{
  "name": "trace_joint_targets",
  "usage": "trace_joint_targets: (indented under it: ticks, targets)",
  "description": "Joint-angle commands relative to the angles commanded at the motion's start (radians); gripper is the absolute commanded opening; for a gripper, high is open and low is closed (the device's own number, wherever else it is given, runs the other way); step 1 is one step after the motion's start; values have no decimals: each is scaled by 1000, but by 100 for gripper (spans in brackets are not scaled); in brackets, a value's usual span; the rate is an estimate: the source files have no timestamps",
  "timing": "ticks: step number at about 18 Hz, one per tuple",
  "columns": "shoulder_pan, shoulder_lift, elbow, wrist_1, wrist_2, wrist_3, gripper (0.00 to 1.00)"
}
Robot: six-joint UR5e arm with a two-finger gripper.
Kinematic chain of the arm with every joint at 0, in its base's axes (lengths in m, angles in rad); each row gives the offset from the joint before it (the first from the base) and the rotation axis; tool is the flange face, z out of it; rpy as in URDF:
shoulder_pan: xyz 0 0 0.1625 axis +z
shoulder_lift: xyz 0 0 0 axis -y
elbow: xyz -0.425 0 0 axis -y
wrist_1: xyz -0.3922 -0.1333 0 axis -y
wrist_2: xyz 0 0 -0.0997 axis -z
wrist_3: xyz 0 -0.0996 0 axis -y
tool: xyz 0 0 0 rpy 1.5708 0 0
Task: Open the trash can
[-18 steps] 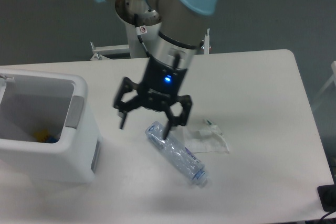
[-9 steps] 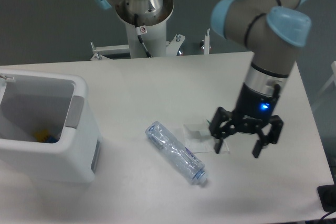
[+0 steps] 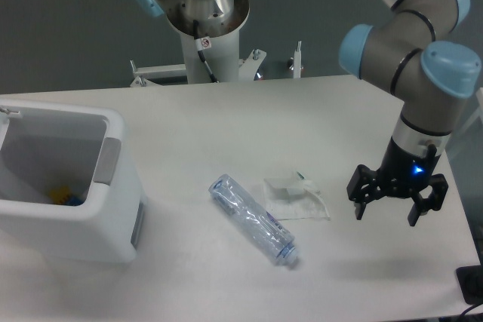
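The claw [image 3: 386, 214], fingers spread and empty, has swung away to the worktop's [image 3: 226, 111] four o'clock edge, well apart from the trash can [image 3: 68, 186] at nine o'clock, whose top already gapes open.

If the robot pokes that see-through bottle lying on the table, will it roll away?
Probably a bit: the bottle lies on its side and is roundish. It looks crushed and empty, so likely light, wobbling rather than rolling straight. The open pincer isn't touching it.
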Motion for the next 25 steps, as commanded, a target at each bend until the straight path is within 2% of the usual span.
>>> trace_joint_targets:
  ticks: [6, 12, 17, 25]
  targets:
    - [-2, -3, 0, -41, 115, 175, 100]
    - [-23, -2, -3, -92, 271, 406, 100]
    - [-48, -11, -14, -92, 363, 457, 100]
    - [-49, -15, -15, -89, 359, 457, 100]
